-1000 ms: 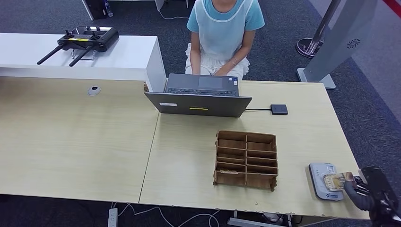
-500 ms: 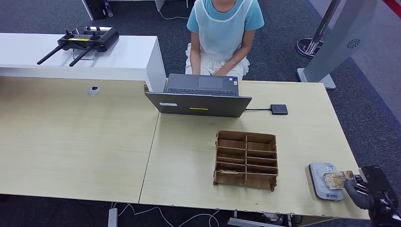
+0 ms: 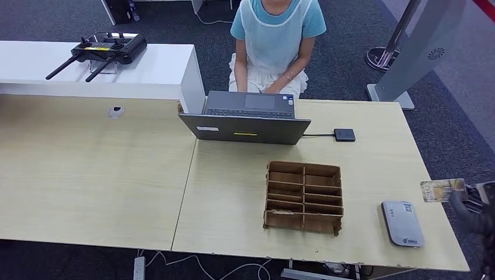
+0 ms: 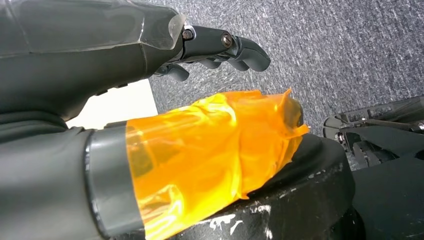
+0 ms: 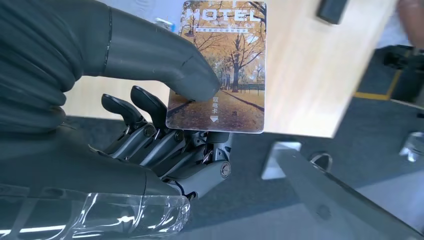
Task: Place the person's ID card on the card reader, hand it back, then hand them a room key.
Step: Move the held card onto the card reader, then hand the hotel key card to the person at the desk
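Observation:
My right hand (image 3: 474, 202) hangs off the table's right edge, just beyond the grey card reader (image 3: 401, 223). It pinches a card (image 3: 442, 190) between the thumb (image 5: 165, 62) and the darker fingers. In the right wrist view the card (image 5: 220, 65) bears an autumn tree picture and the word HOTEL. The reader's top is bare. A person (image 3: 274, 41) sits behind the laptop (image 3: 245, 119) at the far side, hands in the lap. My left hand (image 4: 215, 47) hangs over the carpet and holds nothing, its fingers loosely bent and its thumb wrapped in orange tape.
A wooden box with several compartments (image 3: 303, 196) stands left of the reader. A small black device (image 3: 344, 135) lies cabled beside the laptop. A white counter (image 3: 157, 64) at the back left carries a black controller (image 3: 99, 51). A grey stand (image 3: 408, 64) rises at the back right.
My right hand has lifted the card off the card reader and carried it up and away towards the table's right edge. The reader now lies bare.

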`<state>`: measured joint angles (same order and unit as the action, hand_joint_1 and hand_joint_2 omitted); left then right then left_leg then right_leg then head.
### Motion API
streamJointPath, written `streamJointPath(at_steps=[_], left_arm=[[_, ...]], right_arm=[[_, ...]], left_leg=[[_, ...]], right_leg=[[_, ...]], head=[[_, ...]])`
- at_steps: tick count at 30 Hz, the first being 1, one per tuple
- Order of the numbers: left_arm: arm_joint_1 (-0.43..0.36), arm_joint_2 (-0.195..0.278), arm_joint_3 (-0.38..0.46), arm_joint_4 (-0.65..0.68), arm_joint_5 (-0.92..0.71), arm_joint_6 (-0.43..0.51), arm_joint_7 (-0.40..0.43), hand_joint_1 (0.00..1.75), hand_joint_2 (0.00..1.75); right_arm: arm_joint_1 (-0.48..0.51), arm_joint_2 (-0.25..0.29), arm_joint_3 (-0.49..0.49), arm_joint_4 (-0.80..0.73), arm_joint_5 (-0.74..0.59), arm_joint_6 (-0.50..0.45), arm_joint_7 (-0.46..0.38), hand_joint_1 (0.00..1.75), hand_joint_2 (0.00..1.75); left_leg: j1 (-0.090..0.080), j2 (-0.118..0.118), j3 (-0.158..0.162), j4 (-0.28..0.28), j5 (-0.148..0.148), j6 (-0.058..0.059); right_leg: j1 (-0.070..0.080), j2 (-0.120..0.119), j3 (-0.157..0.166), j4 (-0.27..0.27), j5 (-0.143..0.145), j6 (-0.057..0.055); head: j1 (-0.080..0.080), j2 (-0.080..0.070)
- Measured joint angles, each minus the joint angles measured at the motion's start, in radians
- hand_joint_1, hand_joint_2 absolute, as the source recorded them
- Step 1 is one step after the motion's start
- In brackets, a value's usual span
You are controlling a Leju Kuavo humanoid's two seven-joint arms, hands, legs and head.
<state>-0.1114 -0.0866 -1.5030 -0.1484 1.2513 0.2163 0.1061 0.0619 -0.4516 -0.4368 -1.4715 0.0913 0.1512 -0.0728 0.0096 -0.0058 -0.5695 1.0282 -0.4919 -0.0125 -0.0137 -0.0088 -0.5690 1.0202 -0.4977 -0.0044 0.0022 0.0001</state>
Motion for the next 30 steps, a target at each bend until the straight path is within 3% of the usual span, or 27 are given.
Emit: streamJointPath(at_steps=[9,15,18,25,30], left_arm=[[-0.001,0.000,0.000,0.000,0.003,-0.001,-0.005,0.00,0.00],[0.000,0.000,0.000,0.000,0.005,-0.001,-0.006,0.00,0.00],[-0.001,0.000,0.000,0.000,0.002,-0.003,-0.006,0.00,0.00],[-0.006,-0.001,-0.010,0.000,-0.030,-0.019,0.003,0.00,0.00],[-0.013,-0.001,-0.021,0.000,-0.081,-0.031,0.005,0.00,0.00]], right_arm=[[-0.116,-0.091,0.066,-0.111,0.055,-0.078,0.021,1.75,1.75],[-0.157,-0.116,0.109,-0.129,0.083,-0.100,0.022,1.75,1.75],[-0.203,-0.121,0.151,-0.129,0.182,-0.148,0.024,1.75,1.75],[-0.466,-0.109,0.354,-0.077,0.413,-0.230,0.079,1.75,1.75],[-0.688,-0.071,0.531,0.023,0.570,-0.270,0.112,1.75,1.75]], left_leg=[[0.000,0.001,0.001,0.000,0.000,0.000],[0.000,0.000,0.000,0.000,0.000,0.000],[0.000,0.002,-0.001,0.000,0.000,0.000],[0.000,0.005,0.001,0.000,0.002,-0.001],[0.000,0.005,0.001,0.000,0.004,-0.002]], right_leg=[[0.000,0.001,0.000,0.000,0.000,0.000],[0.000,0.000,0.000,0.001,0.000,0.000],[0.000,0.002,0.000,0.001,0.000,0.000],[0.000,0.005,-0.001,0.002,0.003,-0.002],[0.000,0.005,-0.001,0.003,0.003,-0.002]], head=[[0.000,0.000],[0.000,0.000],[0.000,0.000],[0.000,0.000],[0.000,0.000]])
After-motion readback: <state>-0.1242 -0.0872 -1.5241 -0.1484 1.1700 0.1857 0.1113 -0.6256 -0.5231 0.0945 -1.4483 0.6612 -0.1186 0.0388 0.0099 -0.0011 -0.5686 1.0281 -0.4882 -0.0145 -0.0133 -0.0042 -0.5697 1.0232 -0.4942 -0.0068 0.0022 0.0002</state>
